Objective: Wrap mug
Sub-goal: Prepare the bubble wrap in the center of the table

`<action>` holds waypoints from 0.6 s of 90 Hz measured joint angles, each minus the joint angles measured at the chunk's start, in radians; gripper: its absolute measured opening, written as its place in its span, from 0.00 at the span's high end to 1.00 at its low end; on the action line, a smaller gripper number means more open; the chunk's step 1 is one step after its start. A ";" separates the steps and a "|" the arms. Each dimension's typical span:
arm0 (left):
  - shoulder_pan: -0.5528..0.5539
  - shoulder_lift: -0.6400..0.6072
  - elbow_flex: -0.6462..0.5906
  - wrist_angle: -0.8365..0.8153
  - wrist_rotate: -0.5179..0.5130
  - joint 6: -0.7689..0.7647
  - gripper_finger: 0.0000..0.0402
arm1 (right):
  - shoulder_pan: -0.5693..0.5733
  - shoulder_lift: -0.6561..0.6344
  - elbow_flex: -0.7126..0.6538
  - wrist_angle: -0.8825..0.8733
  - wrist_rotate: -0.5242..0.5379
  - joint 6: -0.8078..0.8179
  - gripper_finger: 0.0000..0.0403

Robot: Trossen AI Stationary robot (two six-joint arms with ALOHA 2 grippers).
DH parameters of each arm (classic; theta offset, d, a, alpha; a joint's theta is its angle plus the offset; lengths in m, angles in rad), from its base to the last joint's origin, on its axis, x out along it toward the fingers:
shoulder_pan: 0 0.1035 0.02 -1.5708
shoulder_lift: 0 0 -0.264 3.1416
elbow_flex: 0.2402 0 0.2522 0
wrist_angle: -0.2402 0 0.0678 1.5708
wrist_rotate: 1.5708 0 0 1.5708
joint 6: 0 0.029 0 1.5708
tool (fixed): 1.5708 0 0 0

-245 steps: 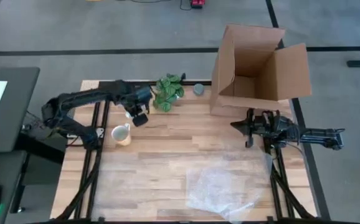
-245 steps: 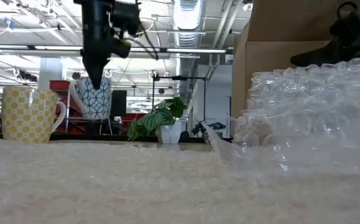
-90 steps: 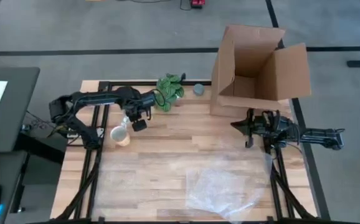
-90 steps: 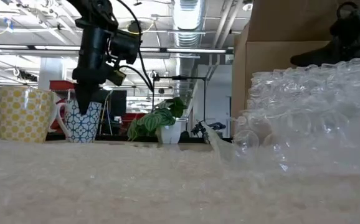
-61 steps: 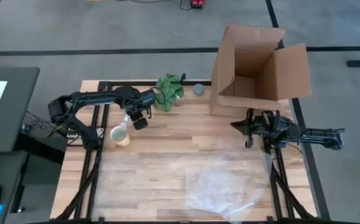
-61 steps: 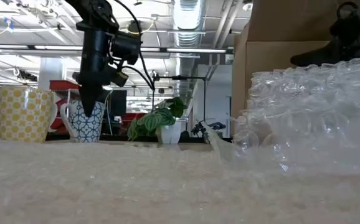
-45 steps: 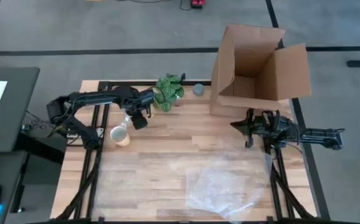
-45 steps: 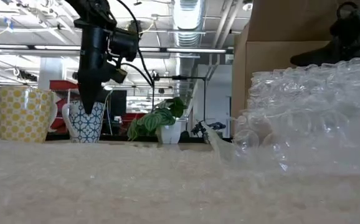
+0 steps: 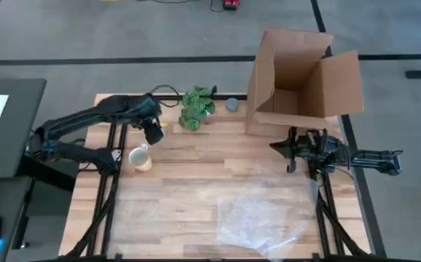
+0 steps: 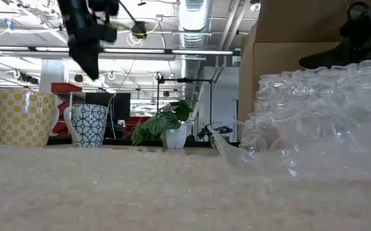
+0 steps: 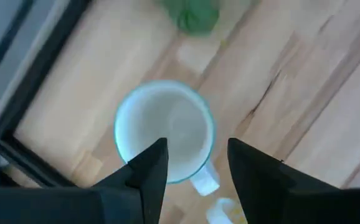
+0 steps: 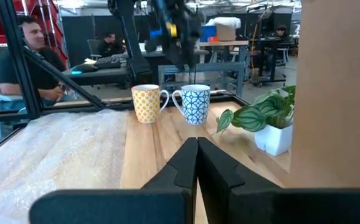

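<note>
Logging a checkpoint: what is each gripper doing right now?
Left gripper: jaws open, empty, above the blue-patterned mug.
Right gripper: jaws shut, holding nothing, waiting beside the cardboard box.

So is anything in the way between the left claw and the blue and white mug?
Nothing visible is. The left gripper hangs open right above the mug, with only air between them. The yellow mug stands beside it, apart and out of the path.
</note>
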 joint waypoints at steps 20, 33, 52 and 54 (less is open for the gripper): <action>-0.167 -0.118 0.014 0.147 0.171 -0.008 0.63 | 0.000 0.000 0.000 0.000 0.000 0.000 1.00; -0.349 -0.123 -0.012 0.223 0.171 0.009 0.63 | 0.000 0.000 0.000 0.000 0.000 0.000 1.00; -0.575 -0.055 -0.128 0.472 0.162 0.007 0.63 | -0.004 0.000 0.000 0.001 0.000 0.000 1.00; -0.592 -0.045 -0.142 0.507 0.162 0.007 0.63 | -0.007 0.000 0.000 0.002 0.000 0.000 1.00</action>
